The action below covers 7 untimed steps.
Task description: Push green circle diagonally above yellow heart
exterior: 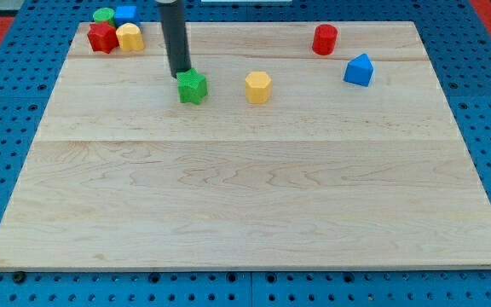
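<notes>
Rod-shaped end effector, no jaws, holding nothing: my tip (181, 74) sits just behind the green star block (192, 87), touching its upper-left edge. Green circle (103, 15) lies at the surface's (228, 188) top-left corner, packed beside the blue block (126, 13), red block (101, 37) and yellow heart (129, 37). I judge the approach step unfinished; next, travel up-left to the circle. Round, it shows no long axis or heading

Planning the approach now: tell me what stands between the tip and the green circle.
The yellow heart sits on the straight line from my tip, by the green star, to the green circle. The blue block flanks the circle's right; the red block sits below it.
</notes>
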Motion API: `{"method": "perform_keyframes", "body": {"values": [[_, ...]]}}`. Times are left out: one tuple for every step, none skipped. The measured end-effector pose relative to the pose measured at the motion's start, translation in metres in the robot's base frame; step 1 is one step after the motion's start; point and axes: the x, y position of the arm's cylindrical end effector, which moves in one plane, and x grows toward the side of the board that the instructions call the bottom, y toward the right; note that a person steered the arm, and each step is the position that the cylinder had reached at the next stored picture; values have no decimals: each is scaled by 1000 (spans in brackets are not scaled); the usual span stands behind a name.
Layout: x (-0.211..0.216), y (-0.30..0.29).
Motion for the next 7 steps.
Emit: {"method": "perform_keyframes", "body": {"values": [[1,-70],[5,-141],[-3,-189],[-15,-190],[-87,-191],[-123,-191],[-125,-188]]}}
